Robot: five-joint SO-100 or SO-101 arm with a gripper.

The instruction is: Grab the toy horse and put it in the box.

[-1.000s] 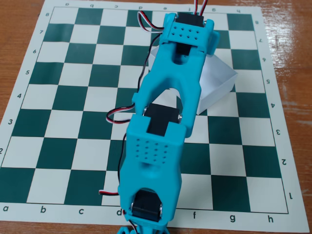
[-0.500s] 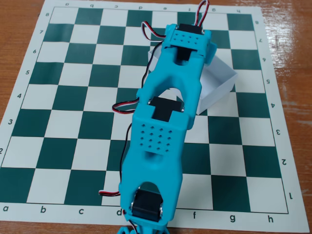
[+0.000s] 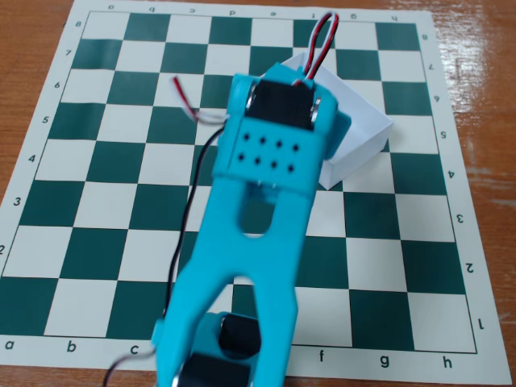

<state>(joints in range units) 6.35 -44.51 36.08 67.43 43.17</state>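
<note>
Wooden tabletop (image 3: 24,48) under green-and-white paper chessboard (image 3: 105,185), flat, matte. Cyan plastic arm (image 3: 250,242) rises from near edge, smooth printed shell with dotted holes, black servo on top, red-white-black wires. Gripper hidden beneath arm: jaws part open; any hold, cannot tell. White thin-walled cardboard box (image 3: 363,133) beyond, partly covered; visible part bare. Toy horse not visible.

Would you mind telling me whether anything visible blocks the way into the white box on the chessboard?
Nothing visible on the chessboard blocks it, but the turquoise arm covers the near left part of the white box. The toy horse and the hand are hidden, so their path cannot be judged.
</note>
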